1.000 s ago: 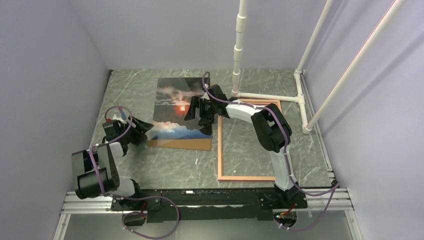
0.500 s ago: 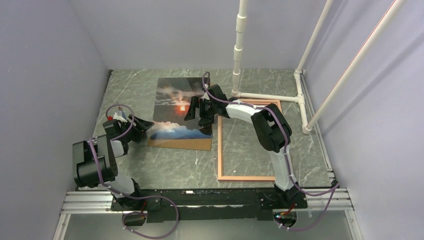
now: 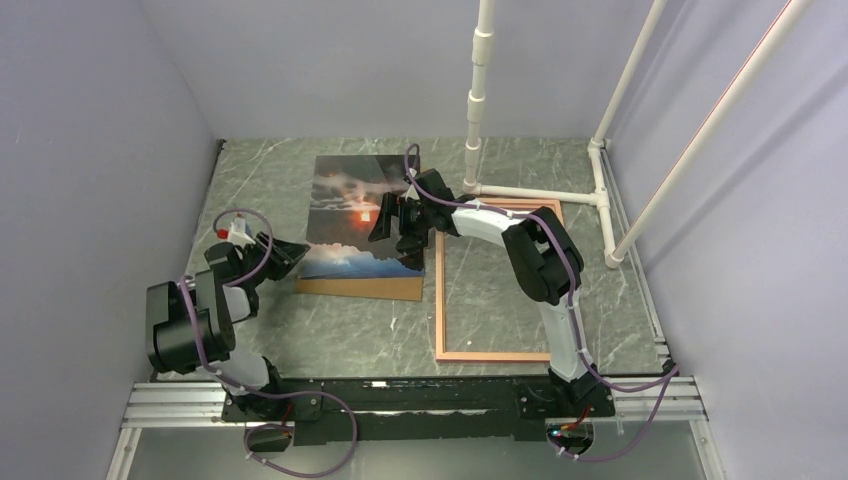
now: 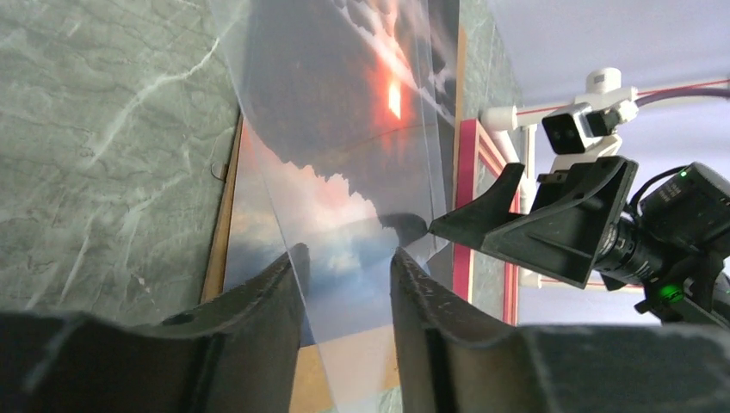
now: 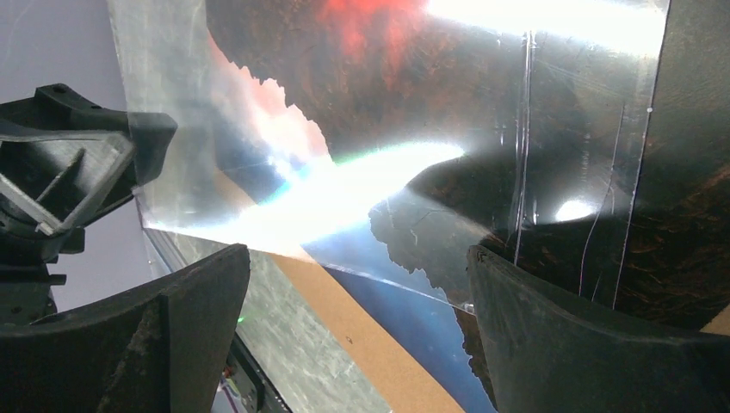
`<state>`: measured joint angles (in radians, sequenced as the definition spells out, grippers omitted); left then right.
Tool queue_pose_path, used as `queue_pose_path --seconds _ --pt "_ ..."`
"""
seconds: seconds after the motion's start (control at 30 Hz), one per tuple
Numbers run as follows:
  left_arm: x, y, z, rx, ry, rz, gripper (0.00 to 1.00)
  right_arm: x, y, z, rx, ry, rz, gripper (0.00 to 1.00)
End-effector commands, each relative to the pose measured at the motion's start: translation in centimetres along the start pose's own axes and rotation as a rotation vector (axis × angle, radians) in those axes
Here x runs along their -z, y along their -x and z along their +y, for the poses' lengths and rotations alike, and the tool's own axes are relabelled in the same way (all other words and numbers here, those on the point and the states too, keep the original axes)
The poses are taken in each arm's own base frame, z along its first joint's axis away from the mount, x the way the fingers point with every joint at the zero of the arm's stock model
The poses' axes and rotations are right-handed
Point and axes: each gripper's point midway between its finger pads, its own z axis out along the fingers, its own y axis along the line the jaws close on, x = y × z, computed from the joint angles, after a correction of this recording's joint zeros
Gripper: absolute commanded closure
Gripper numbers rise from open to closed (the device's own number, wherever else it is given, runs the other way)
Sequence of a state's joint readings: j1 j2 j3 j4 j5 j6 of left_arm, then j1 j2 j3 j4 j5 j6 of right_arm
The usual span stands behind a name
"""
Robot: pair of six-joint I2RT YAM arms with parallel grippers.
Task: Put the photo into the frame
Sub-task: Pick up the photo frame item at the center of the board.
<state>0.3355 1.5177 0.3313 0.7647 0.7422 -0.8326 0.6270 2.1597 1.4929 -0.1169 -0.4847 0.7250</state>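
1. L gripper point(image 4: 344, 271): jaws part-open, clear sheet point(image 4: 361, 172) edge btwn them, gap showing.
2. R gripper point(image 5: 357, 267): jaws wide open, hovering over photo point(image 3: 340, 178).
3. Photo lies on brown board point(image 3: 360, 288); frame point(image 3: 440, 300) just right of R jaws.

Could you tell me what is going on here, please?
Both arms are at a stack on the table: the photo lies face up on a brown backing board, with a clear sheet over it. The left gripper has the sheet's edge between its fingers, a gap showing. The right gripper hangs wide open over the photo. The frame lies empty beside the stack.
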Motion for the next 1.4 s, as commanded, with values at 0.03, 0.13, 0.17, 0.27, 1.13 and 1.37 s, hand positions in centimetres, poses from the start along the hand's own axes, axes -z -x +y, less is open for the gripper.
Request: queue_pose_path --seconds 0.03,0.13,0.17,0.27,1.13,1.37 --pt "-0.3 -0.8 -0.5 -0.007 -0.054 0.038 0.67 -0.3 -3.4 -2.6 -0.044 -0.076 0.1 0.0" --pt "-0.3 -0.8 -0.1 -0.004 -0.034 0.037 0.81 0.1 -3.1 -2.0 -0.037 -0.067 0.092 0.0" --pt "-0.2 -0.8 0.1 -0.005 -0.021 0.036 0.85 0.3 -2.9 -1.7 -0.032 -0.061 0.087 0.0" --pt "0.1 -0.6 0.5 -0.014 0.029 0.032 0.95 1.2 -2.3 -0.6 -0.015 -0.044 0.067 0.0" --pt "10.8 5.3 -19.3 -0.651 0.226 -0.036 1.0 20.4 1.2 8.9 0.138 -0.016 -0.301 0.0" --pt "12.2 3.8 -23.3 -0.799 0.23 0.07 1.0 26.2 0.5 7.8 0.153 -0.054 -0.412 0.0"
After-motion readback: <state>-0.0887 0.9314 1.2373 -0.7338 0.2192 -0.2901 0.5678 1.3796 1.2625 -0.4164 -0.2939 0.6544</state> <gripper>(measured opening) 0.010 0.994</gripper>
